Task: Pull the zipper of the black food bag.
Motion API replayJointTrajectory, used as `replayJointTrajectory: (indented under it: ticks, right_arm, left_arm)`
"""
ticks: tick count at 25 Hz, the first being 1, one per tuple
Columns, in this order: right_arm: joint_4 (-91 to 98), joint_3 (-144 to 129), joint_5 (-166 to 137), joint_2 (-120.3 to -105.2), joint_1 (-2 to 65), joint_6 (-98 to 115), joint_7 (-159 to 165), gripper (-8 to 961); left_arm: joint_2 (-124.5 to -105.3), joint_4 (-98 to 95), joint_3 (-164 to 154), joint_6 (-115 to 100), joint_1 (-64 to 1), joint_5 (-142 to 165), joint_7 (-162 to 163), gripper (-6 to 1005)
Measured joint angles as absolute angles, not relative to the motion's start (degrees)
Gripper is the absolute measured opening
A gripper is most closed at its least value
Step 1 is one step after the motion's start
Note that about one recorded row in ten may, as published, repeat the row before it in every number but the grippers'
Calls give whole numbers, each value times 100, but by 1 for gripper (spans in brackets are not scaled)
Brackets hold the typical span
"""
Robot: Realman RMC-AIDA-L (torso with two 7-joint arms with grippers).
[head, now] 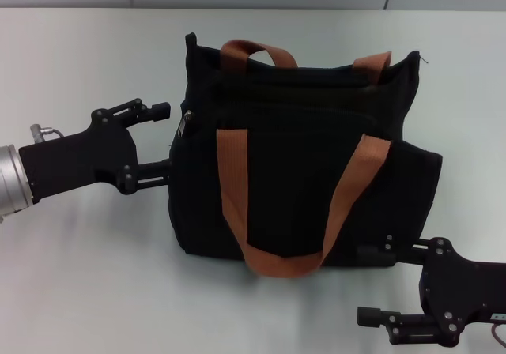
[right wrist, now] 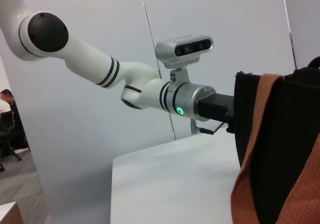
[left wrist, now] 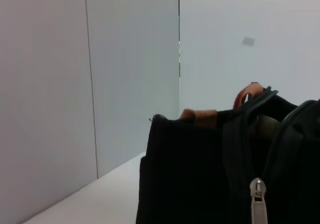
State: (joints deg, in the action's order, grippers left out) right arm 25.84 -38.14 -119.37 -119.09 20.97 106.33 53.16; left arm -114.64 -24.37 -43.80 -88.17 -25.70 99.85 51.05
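The black food bag [head: 300, 180] lies on the table with its rust-orange handles facing up. Its small silver zipper pull [head: 186, 122] sits at the bag's left end, and hangs close in the left wrist view [left wrist: 258, 201]. My left gripper [head: 168, 139] stands open against that left end, one finger just above the pull and the other below it, holding nothing. My right gripper [head: 360, 284] is open at the bag's near right corner, its upper finger touching the bag's lower edge. The bag [right wrist: 280, 134] also fills the side of the right wrist view.
The bag rests on a white table [head: 79, 275] with a grey panelled wall behind. The left arm [right wrist: 185, 104] reaches in from the side in the right wrist view. An orange handle loop [head: 277, 263] drapes over the bag's front.
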Motion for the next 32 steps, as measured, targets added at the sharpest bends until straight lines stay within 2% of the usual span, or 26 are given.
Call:
replayJointTrajectory:
  ticks: [8, 16, 27, 32]
  right_arm:
    - [2584, -3803, -11934, -11909, 2110, 10600, 5317, 749]
    - [2584, -3803, -11929, -11909, 2128, 10593, 5318, 749]
    - [2584, -3753, -11917, -11909, 2127, 10596, 5317, 748]
    - [2584, -3744, -11917, -11909, 2127, 10590, 5317, 748]
  left_arm:
    - [-11510, -2443, -4072, -8905, -2547, 9899, 4876, 744]
    - [-11503, -2444, -3885, -9350, -2491, 9902, 4803, 494]
    - [-11475, -2443, -3890, -9253, -2482, 9941, 4818, 14]
    - [-11343, -2445, -3938, -9359, -2411, 9955, 4977, 16]
